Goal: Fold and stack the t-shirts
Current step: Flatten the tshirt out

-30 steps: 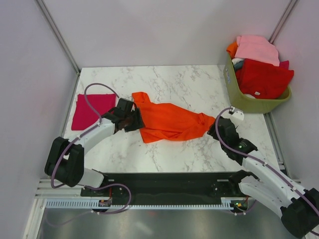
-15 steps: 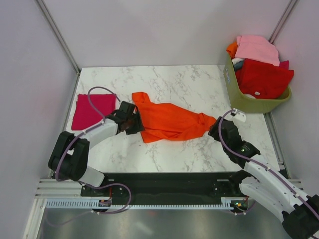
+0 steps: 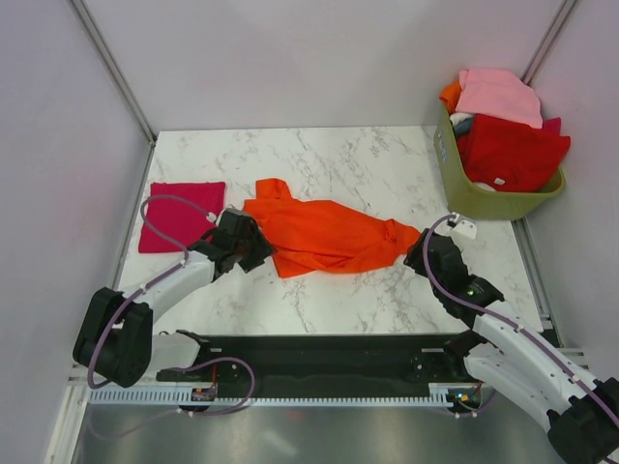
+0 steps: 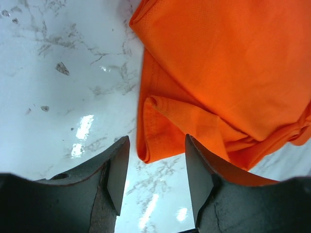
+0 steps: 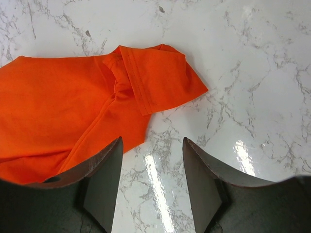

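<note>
A magenta tee (image 3: 181,215) is lying folded left of the orange tee (image 3: 324,237), which is awaiting folding and stacking. The left gripper (image 4: 155,150) and right gripper (image 5: 151,150) are gaping empty at its ends.

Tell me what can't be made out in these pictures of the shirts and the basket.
- Orange tee: in the top view, the left claw covers its left corner. Both wrist views cut it off at the frame edges. No neck tag shows.
- Magenta tee: a cable crosses it in the top view; it is outside both wrist views.
- Basket: the top clothes hide whatever lies beneath, so they can't be counted.
- Right claw: the top view shows only its back, not its opening.
</note>
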`<state>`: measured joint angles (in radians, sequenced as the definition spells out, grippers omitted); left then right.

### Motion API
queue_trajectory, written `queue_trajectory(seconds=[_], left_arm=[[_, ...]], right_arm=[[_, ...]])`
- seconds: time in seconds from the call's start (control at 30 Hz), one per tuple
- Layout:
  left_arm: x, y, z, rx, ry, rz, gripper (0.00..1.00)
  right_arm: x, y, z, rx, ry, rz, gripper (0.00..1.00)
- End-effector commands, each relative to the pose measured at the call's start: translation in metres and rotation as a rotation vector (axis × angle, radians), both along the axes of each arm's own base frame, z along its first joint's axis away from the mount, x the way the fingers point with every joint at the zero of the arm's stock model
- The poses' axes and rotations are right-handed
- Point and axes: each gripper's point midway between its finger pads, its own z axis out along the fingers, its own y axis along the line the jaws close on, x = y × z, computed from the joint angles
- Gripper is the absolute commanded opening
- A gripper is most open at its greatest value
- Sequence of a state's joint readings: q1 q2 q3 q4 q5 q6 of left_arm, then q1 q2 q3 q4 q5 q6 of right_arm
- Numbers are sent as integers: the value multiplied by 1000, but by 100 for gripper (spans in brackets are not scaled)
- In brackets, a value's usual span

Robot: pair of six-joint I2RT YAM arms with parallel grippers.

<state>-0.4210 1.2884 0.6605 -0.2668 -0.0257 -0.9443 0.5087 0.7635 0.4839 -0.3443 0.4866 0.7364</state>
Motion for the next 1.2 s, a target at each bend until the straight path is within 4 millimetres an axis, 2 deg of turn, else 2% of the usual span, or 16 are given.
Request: queue_trajectory(seconds=[0.0, 0.13, 0.33, 0.53, 0.97, 1.17], left_arm=[[6, -4, 14, -126, -1, 157, 56], [7, -5, 20, -217, 15, 273, 56], [7, -4, 17, -295, 58, 404, 55], [18, -6, 17, -297, 64, 433, 53], [36, -12, -7, -256, 120, 466, 49], [42, -14, -11, -253, 133, 475, 37]], right_arm=[[3, 1, 4, 10, -24, 0, 60], [2, 1, 3, 10, -24, 3, 60], [0, -1, 5, 14, -36, -1, 60], [0, -1, 5, 11, -37, -3, 60], [-1, -3, 5, 7, -41, -10, 61], [-1, -5, 4, -2, -37, -14, 61]])
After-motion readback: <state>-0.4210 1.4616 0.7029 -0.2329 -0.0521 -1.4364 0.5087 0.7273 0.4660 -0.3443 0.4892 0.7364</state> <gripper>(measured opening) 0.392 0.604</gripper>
